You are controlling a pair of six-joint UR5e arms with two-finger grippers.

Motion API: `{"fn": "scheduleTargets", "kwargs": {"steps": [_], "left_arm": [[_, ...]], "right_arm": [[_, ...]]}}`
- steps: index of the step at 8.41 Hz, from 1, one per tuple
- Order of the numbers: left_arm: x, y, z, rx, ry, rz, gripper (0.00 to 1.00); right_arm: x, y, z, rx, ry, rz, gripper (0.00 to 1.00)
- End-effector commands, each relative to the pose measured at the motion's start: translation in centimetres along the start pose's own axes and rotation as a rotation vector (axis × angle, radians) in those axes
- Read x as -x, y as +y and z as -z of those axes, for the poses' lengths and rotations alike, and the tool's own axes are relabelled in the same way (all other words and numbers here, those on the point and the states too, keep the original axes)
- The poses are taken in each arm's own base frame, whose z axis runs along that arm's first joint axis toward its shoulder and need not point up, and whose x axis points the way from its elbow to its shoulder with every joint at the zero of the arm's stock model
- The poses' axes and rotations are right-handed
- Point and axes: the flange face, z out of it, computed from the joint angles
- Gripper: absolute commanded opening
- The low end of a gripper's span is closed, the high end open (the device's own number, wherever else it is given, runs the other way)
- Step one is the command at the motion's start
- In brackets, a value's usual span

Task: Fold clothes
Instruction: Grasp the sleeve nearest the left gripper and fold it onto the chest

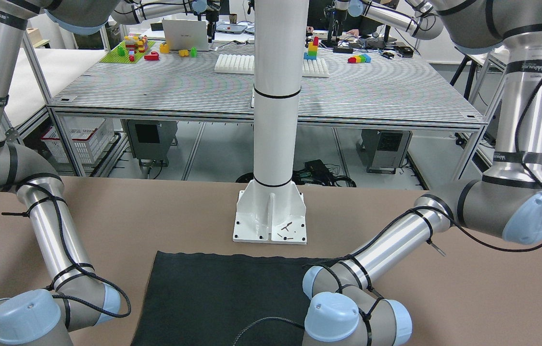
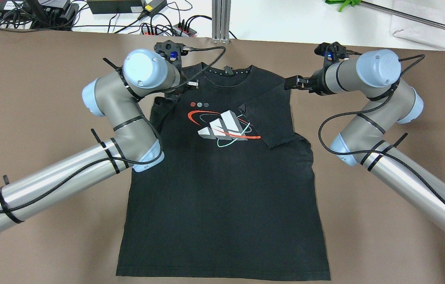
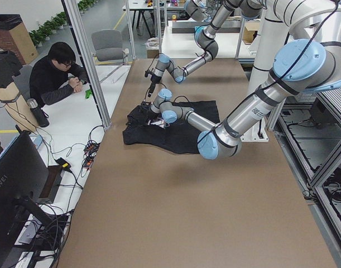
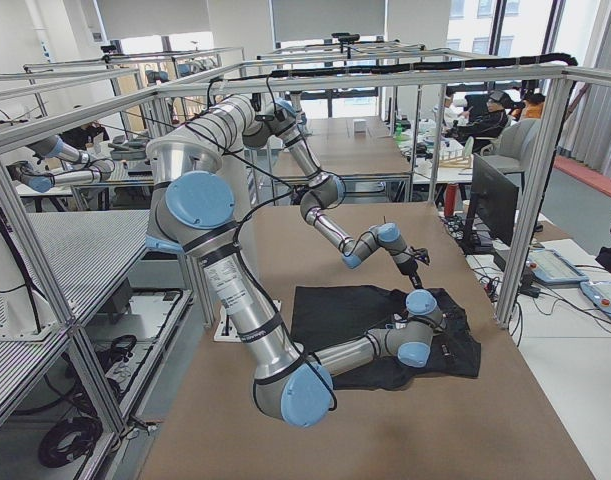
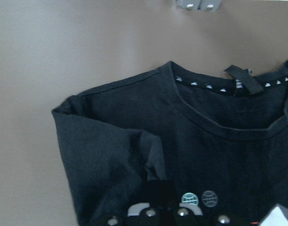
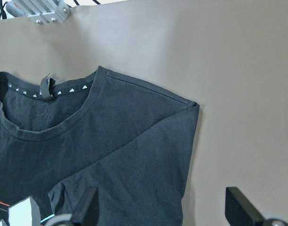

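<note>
The clothes are one black T-shirt (image 2: 222,189) with a red, white and grey chest print, lying flat and face up on the brown table. Both sleeves are folded inward over the body. My left gripper (image 2: 179,92) is low over the folded sleeve on its side. In the left wrist view (image 5: 155,193) its fingers are together, with fabric puckered up between them. My right gripper (image 2: 294,83) hovers at the other shoulder. In the right wrist view (image 6: 162,205) its fingers are wide apart and empty. The collar (image 6: 45,89) faces away from the robot.
The white pole's base plate (image 1: 271,223) stands just beyond the shirt's hem (image 1: 218,257). Cables and power strips (image 2: 167,27) and an aluminium post (image 2: 221,19) lie past the table's far edge. A seated person (image 3: 56,72) is beside the table.
</note>
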Motion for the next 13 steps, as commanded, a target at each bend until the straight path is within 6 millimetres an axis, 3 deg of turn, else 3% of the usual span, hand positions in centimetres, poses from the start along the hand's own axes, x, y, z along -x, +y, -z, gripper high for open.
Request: {"fn": "scheduleTargets", "kwargs": {"steps": [1, 3, 5, 6, 8, 9, 11, 12, 13], "left_arm": [[0.4, 2.6, -3.5, -0.112, -0.087, -0.009, 0.94], [0.5, 2.9, -3.7, -0.133, -0.057, -0.010, 0.94], [0.0, 0.1, -1.1, -0.131, 0.003, 0.012, 0.94], [1.3, -2.0, 0.8, -0.072, 0.068, 0.033, 0.94], [6.7, -4.1, 4.9, 0.036, 0.175, 0.074, 0.94], [9.2, -3.0, 6.8, 0.079, 0.223, 0.096, 0.94], [12.4, 0.4, 12.1, 0.102, 0.305, 0.195, 0.94], [13.8, 1.8, 14.0, 0.123, 0.323, 0.207, 0.94], [16.7, 3.7, 15.0, 0.125, 0.305, 0.220, 0.94]], "right_arm": [[-0.1, 0.0, -0.1, -0.019, 0.012, 0.001, 0.94], [-0.1, 0.1, -0.4, -0.017, 0.017, 0.000, 0.94], [0.0, 0.1, -0.4, -0.015, 0.016, 0.002, 0.94], [0.4, 0.0, -0.2, -0.018, 0.009, 0.000, 0.94], [2.0, 0.2, 1.5, 0.005, -0.042, 0.002, 0.94], [2.7, 0.6, 2.7, 0.057, -0.067, -0.004, 0.94], [2.0, 3.0, 7.6, 0.145, -0.101, -0.014, 0.94], [1.4, 3.9, 10.3, 0.177, -0.112, -0.023, 0.94], [1.1, 4.5, 12.7, 0.207, -0.130, -0.030, 0.94]]}}
